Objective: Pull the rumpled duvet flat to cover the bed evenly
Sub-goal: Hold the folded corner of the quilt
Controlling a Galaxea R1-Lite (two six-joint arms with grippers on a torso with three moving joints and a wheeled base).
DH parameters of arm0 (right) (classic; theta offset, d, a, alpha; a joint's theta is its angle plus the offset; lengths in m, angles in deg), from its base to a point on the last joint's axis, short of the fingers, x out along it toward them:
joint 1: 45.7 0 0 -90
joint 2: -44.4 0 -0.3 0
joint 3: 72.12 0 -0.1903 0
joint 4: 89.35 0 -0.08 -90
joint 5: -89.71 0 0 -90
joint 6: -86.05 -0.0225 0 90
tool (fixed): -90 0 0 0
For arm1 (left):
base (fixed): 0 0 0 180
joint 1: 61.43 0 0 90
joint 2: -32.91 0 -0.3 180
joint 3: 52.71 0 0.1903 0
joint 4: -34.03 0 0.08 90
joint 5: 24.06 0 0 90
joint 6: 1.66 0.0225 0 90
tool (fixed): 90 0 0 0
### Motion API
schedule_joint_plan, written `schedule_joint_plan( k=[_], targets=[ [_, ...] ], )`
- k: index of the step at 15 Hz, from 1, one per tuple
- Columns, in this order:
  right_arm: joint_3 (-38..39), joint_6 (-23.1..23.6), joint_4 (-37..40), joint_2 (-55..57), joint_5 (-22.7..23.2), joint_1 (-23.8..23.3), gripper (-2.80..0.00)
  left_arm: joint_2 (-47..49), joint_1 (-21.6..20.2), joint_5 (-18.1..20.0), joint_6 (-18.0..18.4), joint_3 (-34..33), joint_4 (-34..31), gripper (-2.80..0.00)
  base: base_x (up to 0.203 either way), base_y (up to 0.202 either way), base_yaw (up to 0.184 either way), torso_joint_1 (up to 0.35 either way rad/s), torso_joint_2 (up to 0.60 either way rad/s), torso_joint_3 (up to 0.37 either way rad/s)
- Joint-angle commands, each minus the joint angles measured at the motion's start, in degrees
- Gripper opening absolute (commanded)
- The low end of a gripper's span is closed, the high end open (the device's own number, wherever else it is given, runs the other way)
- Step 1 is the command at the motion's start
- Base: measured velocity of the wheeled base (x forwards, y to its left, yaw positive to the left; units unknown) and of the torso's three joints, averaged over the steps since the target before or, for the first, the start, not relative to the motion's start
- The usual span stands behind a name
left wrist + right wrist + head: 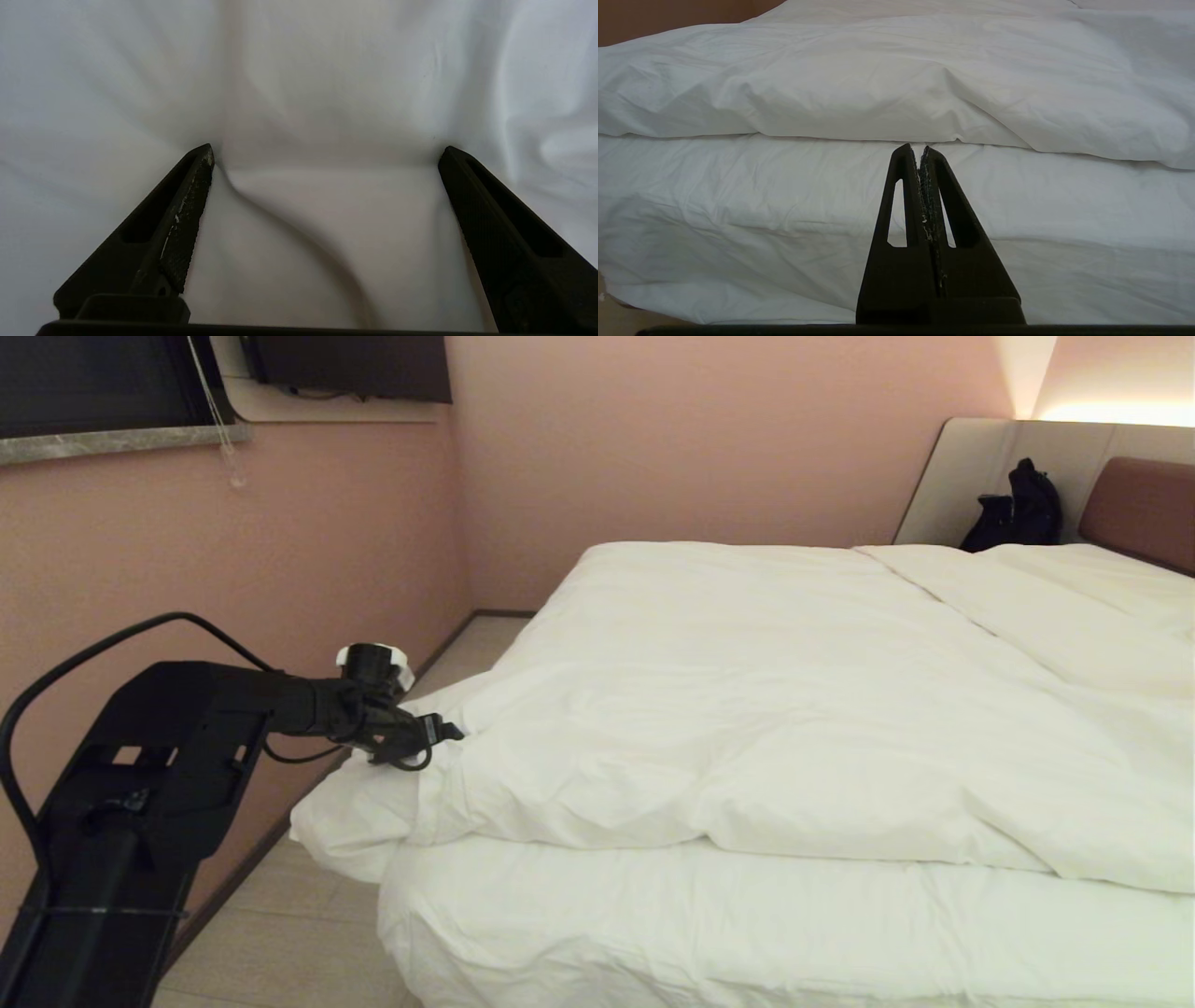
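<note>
The puffy white duvet (766, 709) lies creased over the bed (709, 933), its near edge a little back from the mattress's front edge. One corner droops off the bed's near left corner. My left gripper (450, 732) reaches in from the left and meets the duvet there. In the left wrist view the left gripper (327, 151) stands open, both fingertips (205, 156) pressed into white duvet cloth (327, 84), with a soft fold running between them. My right gripper (919, 148) is shut on nothing, facing the bed's side below the duvet's edge (878, 93).
A pink wall (280, 551) runs close along the bed's left side, leaving a narrow strip of floor (308, 933). The reddish-brown headboard (1139, 509) stands at the far right. A black bag (1018, 509) rests against its pale surround.
</note>
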Motion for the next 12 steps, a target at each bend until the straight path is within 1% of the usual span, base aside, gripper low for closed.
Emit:
schedule_joint_plan(
  k=[1,9,12],
  targets=[
    [0.0,0.0,0.0,0.0,0.0,0.0,-2.8,0.2,0.0,0.2,0.0,0.0,-0.1,0.0,0.0,0.0,0.0,0.0,0.0,0.0],
    [0.0,0.0,0.0,0.0,0.0,0.0,-2.8,0.7,0.0,0.4,0.1,0.0,-1.1,0.0,0.0,0.0,0.0,0.0,0.0,0.0],
    [0.0,0.0,0.0,0.0,0.0,0.0,-2.8,0.9,0.0,0.5,2.6,0.0,-4.0,0.0,0.0,0.0,0.0,0.0,0.0,0.0]
  ],
)
